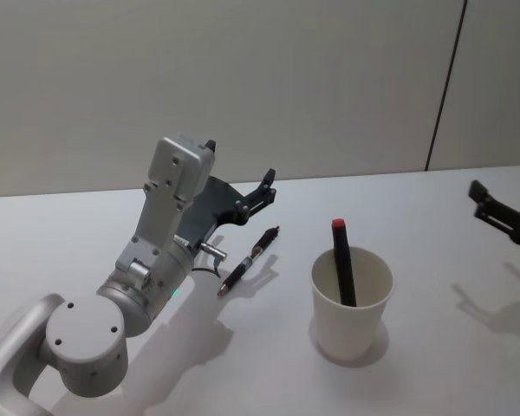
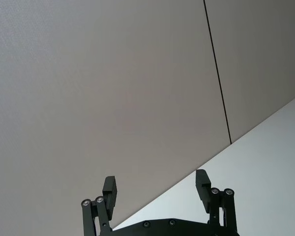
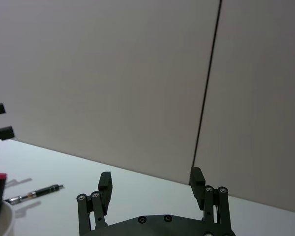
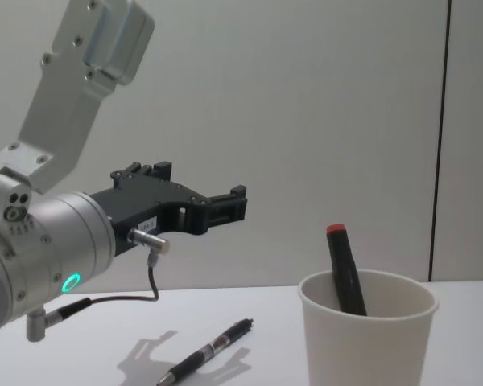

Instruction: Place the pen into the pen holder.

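Hovering empty, fingers spread: left gripper (image 2: 156, 183). Below, near its tips, slim black silver-banded pen (image 1: 249, 261), likely light, stiff, slick; best pinched mid-barrel. Moving well off, likewise splayed: right gripper (image 3: 151, 178).

Pen holder (image 1: 347, 331) stood on the table (image 1: 433, 208), right of centre, toward the front. Standing pen (image 1: 342, 260) sat inside it, leaning to the far rim, its top end above the rim. Lying pen (image 1: 249, 260) lay flat on the table left of the holder, apart from it, near end left, far end right. Left gripper (image 2: 156, 183) hung above the lying pen, clear of it. Right gripper (image 3: 150, 179) was well right of the holder, off the table. Wall (image 1: 243, 69) rose behind the table.
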`<state>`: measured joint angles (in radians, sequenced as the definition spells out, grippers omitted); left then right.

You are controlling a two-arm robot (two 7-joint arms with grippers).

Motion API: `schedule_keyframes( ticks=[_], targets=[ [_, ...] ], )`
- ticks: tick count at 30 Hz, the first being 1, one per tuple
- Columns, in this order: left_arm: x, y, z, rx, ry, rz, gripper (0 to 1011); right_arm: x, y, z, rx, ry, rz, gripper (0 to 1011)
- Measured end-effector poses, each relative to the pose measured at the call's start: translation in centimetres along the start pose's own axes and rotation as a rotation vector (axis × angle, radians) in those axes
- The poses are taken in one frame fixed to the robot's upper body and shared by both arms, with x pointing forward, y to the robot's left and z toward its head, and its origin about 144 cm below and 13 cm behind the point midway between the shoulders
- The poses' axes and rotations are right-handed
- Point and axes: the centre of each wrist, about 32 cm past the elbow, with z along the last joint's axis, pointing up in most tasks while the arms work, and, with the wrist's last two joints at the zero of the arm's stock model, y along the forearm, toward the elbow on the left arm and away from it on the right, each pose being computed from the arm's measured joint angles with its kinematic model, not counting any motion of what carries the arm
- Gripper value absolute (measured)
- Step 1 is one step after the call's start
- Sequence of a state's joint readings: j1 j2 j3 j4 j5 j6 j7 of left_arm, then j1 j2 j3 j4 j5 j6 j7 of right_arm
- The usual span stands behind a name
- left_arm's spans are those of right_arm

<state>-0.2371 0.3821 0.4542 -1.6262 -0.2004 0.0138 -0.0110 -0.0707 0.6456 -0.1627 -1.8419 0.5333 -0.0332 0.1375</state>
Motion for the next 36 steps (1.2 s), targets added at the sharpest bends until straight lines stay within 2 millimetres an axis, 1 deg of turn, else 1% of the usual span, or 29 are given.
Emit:
schedule_keyframes(
  ticks=[7, 14, 21, 28, 36],
  targets=[
    [0.0, 0.0, 0.0, 0.0, 0.0, 0.0, 1001, 1.7, -1.0, 0.0, -0.066, 0.002, -0.044, 1001],
    [0.1, 0.1, 0.1, 0.017, -0.016, -0.004, 1001, 2.6, -1.5, 0.1, -0.099, 0.002, -0.067, 1001],
    [0.5, 0.6, 0.3, 0.07, -0.034, -0.014, 1001, 3.0, -1.7, 0.2, -0.117, 0.003, -0.079, 1001],
    [0.8, 1.1, 0.0, 0.14, -0.029, -0.017, 1001, 3.3, -1.9, 0.2, -0.127, 0.003, -0.086, 1001],
    [0.9, 1.9, -1.2, 0.218, 0.013, -0.013, 1001, 3.5, -2.0, 0.3, -0.134, 0.002, -0.091, 1001]
  ],
)
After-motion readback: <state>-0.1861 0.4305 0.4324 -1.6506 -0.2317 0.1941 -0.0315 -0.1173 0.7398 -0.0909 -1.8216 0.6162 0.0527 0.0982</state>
